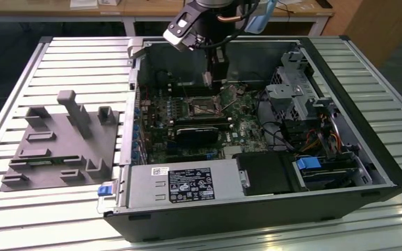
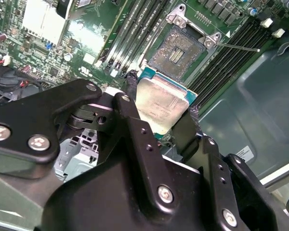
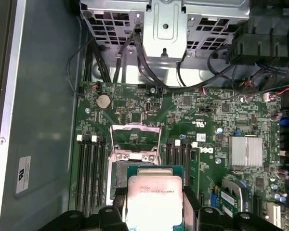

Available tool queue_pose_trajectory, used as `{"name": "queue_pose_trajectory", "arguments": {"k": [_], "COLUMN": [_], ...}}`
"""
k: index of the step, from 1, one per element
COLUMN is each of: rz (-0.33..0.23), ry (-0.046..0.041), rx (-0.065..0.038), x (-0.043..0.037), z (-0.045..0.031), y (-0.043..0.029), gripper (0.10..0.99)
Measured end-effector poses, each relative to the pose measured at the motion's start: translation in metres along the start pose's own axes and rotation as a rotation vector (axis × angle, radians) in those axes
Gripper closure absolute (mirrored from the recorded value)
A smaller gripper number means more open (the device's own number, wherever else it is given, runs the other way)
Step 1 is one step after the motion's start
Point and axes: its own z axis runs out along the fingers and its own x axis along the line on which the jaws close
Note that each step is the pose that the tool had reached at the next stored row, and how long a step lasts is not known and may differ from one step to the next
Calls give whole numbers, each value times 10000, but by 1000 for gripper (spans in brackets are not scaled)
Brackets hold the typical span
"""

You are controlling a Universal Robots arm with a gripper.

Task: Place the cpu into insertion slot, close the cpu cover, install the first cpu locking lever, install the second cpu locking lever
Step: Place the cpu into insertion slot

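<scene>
Pincer (image 2: pixel 162 95) tight around cpu (image 2: pixel 160 105), apparently just above bare insertion slot (image 2: pixel 177 52) between memory slots (image 2: pixel 139 29).

Readable text on cpu: "XEON E5" (most other labels (image 1: pixel 190 184) too small)

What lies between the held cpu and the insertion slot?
Nothing: in the second wrist view only open air separates the cpu from the insertion slot.
</scene>
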Motion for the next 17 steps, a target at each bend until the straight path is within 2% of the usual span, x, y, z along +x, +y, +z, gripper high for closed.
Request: {"name": "queue_pose_trajectory", "arguments": {"k": [10,17], "rz": [-25,-78], "ry": [2,8], "rx": [0,0], "x": [26,45], "z": [99,198], "y": [-38,-78], "gripper": [545,545]}}
